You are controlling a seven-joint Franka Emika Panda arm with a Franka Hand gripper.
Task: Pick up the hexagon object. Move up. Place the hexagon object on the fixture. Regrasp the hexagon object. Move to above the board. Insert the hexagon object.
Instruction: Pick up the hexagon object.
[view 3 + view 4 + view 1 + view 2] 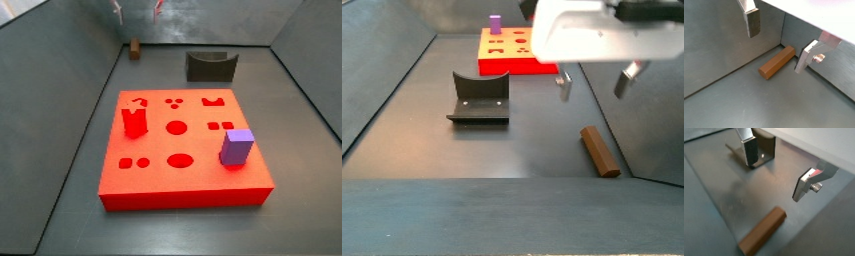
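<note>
the end effector (596, 85) hangs wide open and empty above the hexagon object (600, 150), which lies flat on the floor close to the side wall, so on the descent one finger (805, 57) could clip that wall or nudge the rod askew.

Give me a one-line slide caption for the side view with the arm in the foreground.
Open end effector hovers above the hexagon object lying on the floor, beside the fixture.
</note>
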